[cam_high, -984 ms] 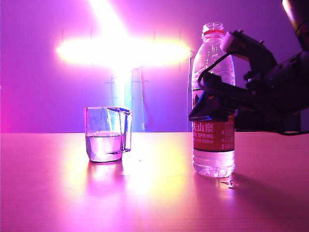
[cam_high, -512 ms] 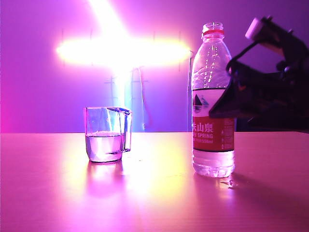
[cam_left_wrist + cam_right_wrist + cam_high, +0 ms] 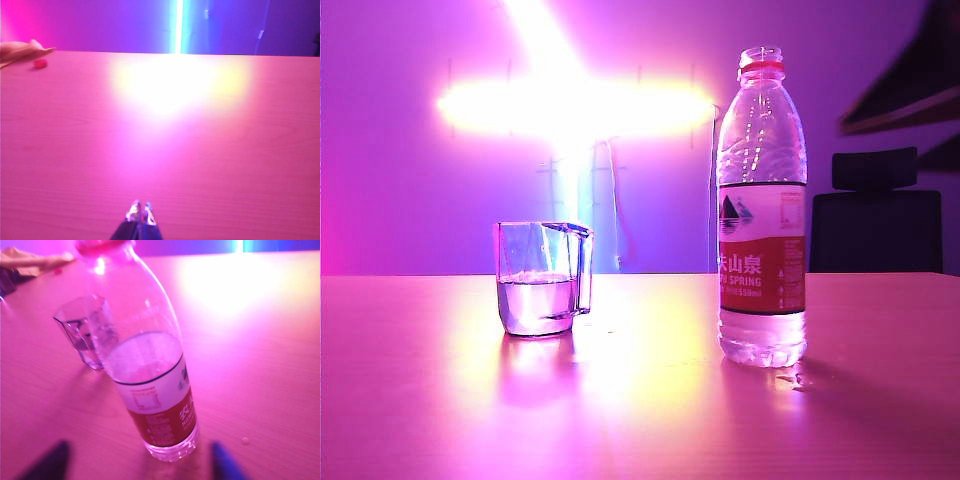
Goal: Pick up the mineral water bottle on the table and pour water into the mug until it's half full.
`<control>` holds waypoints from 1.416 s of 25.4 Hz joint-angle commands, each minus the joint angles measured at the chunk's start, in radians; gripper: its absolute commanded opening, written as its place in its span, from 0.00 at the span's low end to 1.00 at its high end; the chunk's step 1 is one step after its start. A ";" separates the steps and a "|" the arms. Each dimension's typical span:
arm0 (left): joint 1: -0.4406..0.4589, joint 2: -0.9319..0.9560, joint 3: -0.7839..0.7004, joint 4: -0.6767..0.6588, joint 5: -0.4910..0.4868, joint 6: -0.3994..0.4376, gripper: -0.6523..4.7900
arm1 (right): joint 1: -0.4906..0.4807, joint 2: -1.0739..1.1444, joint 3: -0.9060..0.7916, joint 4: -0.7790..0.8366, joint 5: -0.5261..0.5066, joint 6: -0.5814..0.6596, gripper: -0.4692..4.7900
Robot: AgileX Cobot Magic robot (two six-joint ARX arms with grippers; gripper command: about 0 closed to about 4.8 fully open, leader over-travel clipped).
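Note:
The mineral water bottle [image 3: 761, 210] stands upright and uncapped on the table [image 3: 640, 400], right of centre, with nothing touching it. Left of it stands the clear mug [image 3: 542, 278], holding water [image 3: 535, 305] in its lower part. In the right wrist view my right gripper [image 3: 140, 465] is open, its two fingers wide apart and short of the bottle [image 3: 150, 385], with the mug [image 3: 82, 332] beyond. My left gripper [image 3: 140, 212] is shut over bare table, far from both things. Only a dark blurred piece of the right arm [image 3: 900, 95] shows in the exterior view.
A small red cap [image 3: 40, 63] lies near the table's far edge beside a person's hand [image 3: 20, 50]. A dark chair [image 3: 875, 215] stands behind the table at the right. Water drops [image 3: 798, 379] lie next to the bottle's base.
The right arm has drawn back from the bottle, up and to the right, almost out of the exterior view. The bottle and mug have not moved.

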 commanded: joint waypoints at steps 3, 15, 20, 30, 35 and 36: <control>-0.003 0.000 0.004 0.013 0.006 -0.003 0.12 | 0.000 -0.203 0.002 -0.147 0.050 -0.007 0.09; 0.002 0.000 0.004 0.013 0.006 -0.003 0.12 | 0.000 -0.371 0.003 -0.180 0.179 -0.007 0.09; 0.002 0.000 0.004 0.013 0.006 -0.003 0.12 | 0.000 -0.371 0.003 -0.179 0.180 -0.007 0.09; 0.002 0.000 0.004 0.013 0.006 -0.003 0.12 | -0.170 -0.371 0.000 -0.206 0.178 -0.084 0.09; 0.002 0.000 0.004 0.013 0.006 -0.003 0.12 | -0.347 -0.371 -0.079 -0.088 0.179 -0.144 0.09; 0.002 0.000 0.004 0.013 0.006 -0.003 0.12 | -0.368 -0.371 -0.101 -0.060 0.178 -0.144 0.09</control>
